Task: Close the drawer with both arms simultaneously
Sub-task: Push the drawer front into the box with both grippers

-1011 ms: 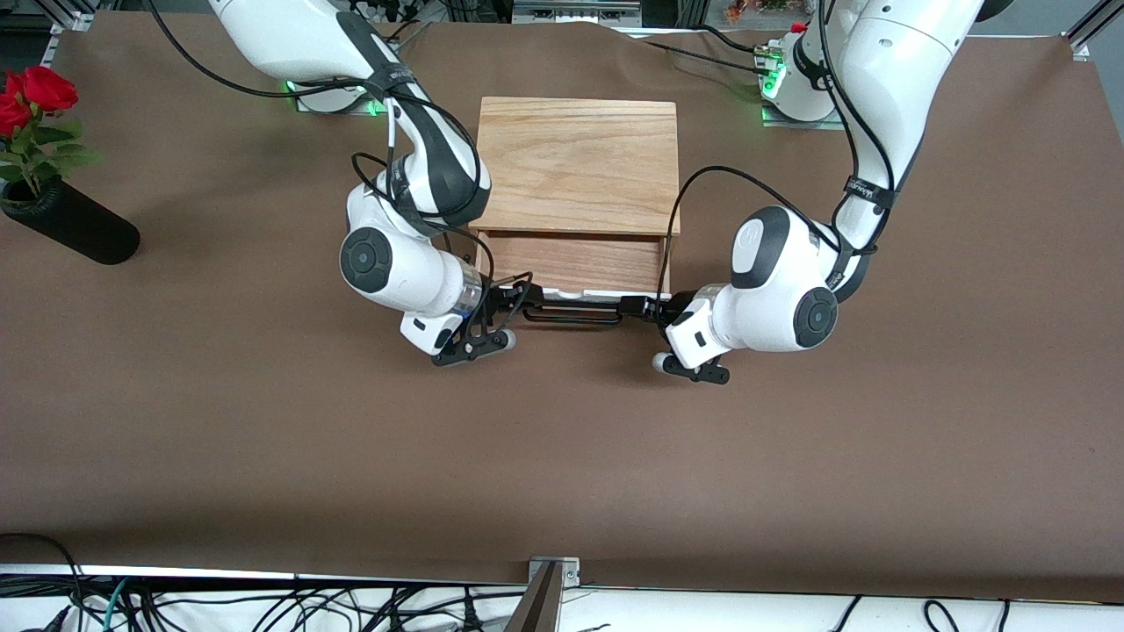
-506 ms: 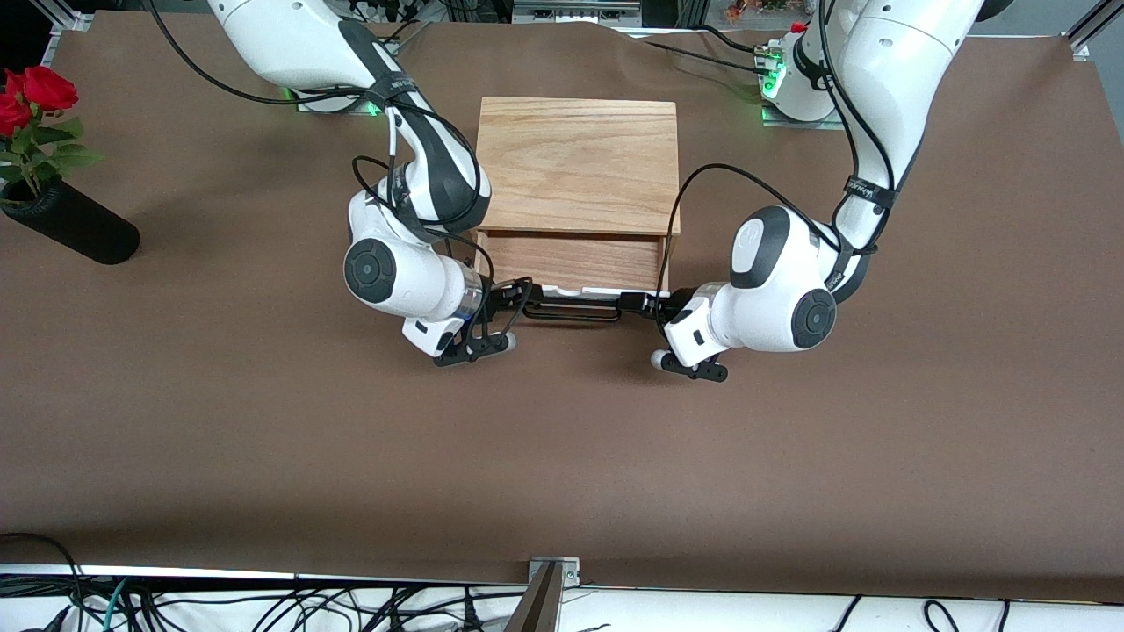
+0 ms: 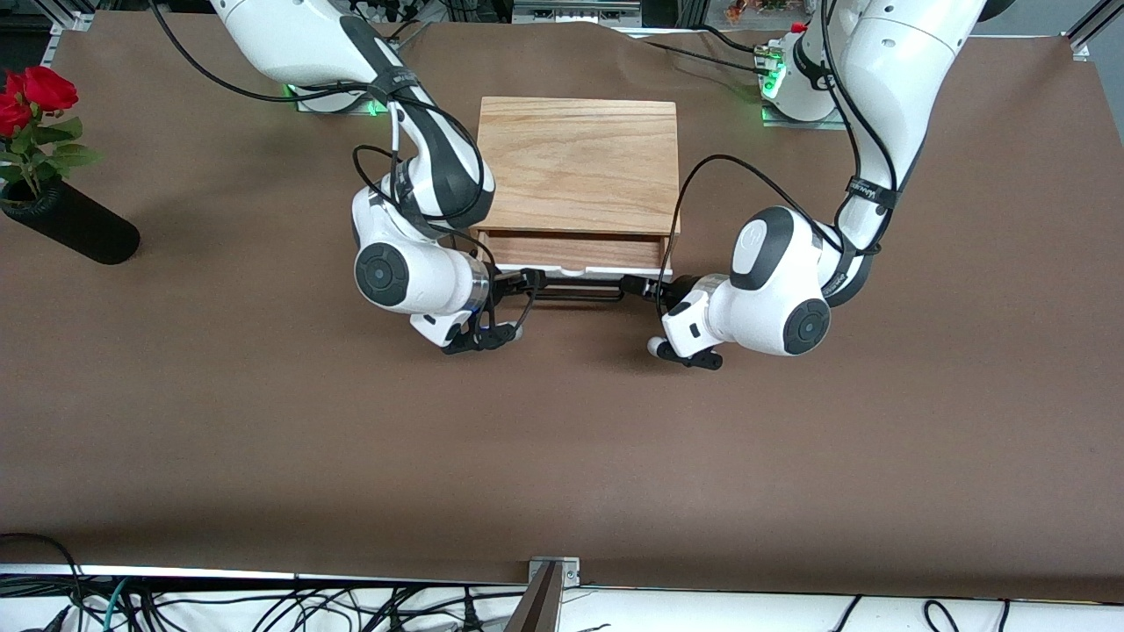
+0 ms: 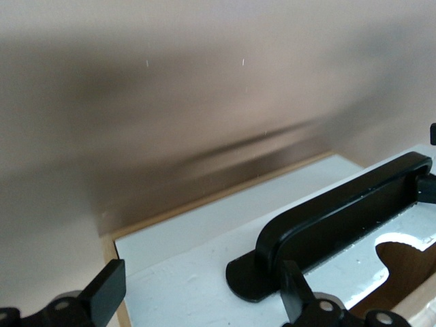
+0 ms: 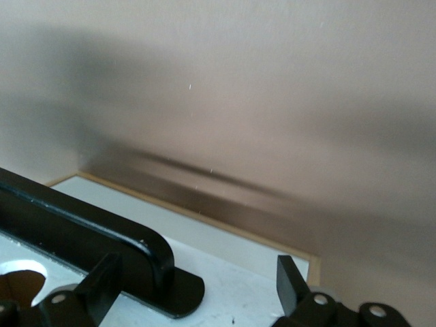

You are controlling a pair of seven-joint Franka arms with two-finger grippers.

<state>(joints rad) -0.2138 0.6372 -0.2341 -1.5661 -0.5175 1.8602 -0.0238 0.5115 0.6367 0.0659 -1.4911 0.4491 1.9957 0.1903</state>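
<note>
On the brown worktop [image 3: 263, 439], the white-fronted wooden drawer [image 3: 575, 254] sits nearly shut in its oak-coloured box [image 3: 580, 162]; open left hand [image 4: 197, 300] and open right hand [image 5: 194, 289] press its front, and uneven pushing could skew and jam it.

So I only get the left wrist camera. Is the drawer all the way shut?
Observer: No. The front view shows a strip of the drawer's wood floor sticking out of the oak box.
Operator: Where's the other gripper?
Observer: The right gripper is at the handle's other end, fingers open astride its foot, mirroring your left gripper.
Operator: Anything else on the table?
Observer: A black vase with red roses, at the right arm's end of the table.
</note>
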